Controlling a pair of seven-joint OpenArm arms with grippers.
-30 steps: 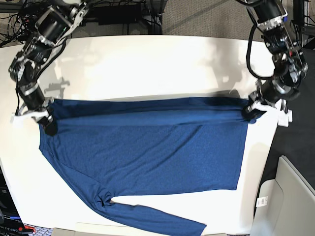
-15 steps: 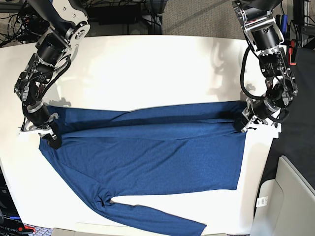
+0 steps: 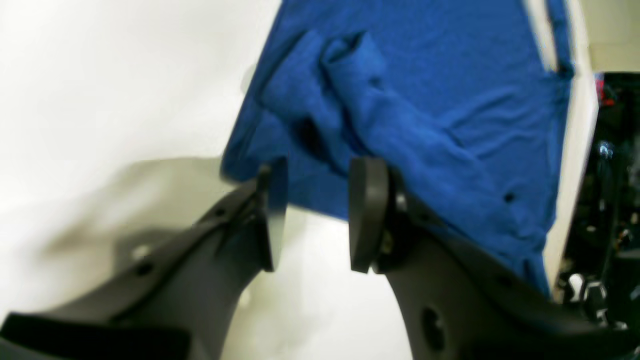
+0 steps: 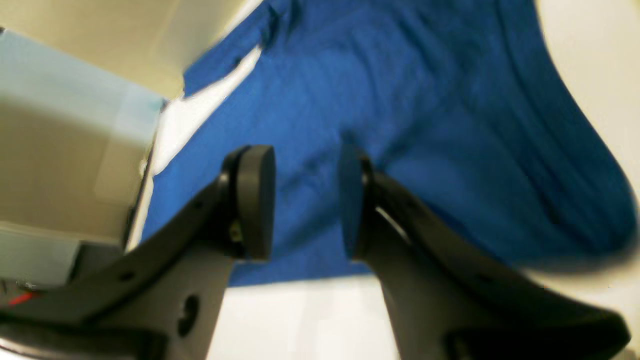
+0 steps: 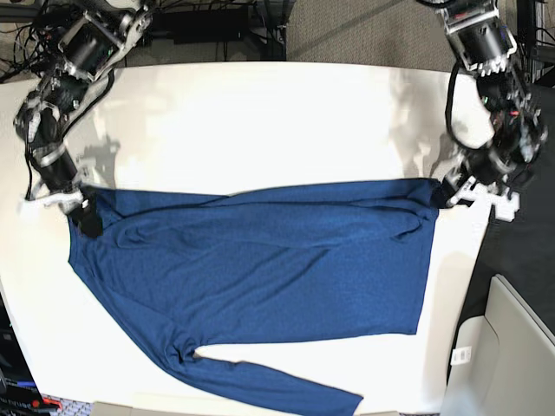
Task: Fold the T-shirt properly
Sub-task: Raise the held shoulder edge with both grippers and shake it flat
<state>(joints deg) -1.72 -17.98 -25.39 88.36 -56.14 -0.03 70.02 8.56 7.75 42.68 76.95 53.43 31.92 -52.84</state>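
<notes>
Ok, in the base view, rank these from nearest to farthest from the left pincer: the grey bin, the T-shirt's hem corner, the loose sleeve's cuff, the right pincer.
From the left pincer, at the table's right edge:
1. T-shirt's hem corner, right beside it.
2. Grey bin, off the table at lower right.
3. Loose sleeve's cuff, at the bottom edge.
4. Right pincer, far across on the left.

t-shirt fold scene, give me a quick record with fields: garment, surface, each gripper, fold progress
garment: T-shirt, dark blue, lying flat
surface: white table
fold progress: far edge folded over lengthwise; one sleeve trails along the near edge
left gripper: open, nothing between the jaws, at one end of the folded edge
right gripper: open, nothing between the jaws, above the cloth at the other end
</notes>
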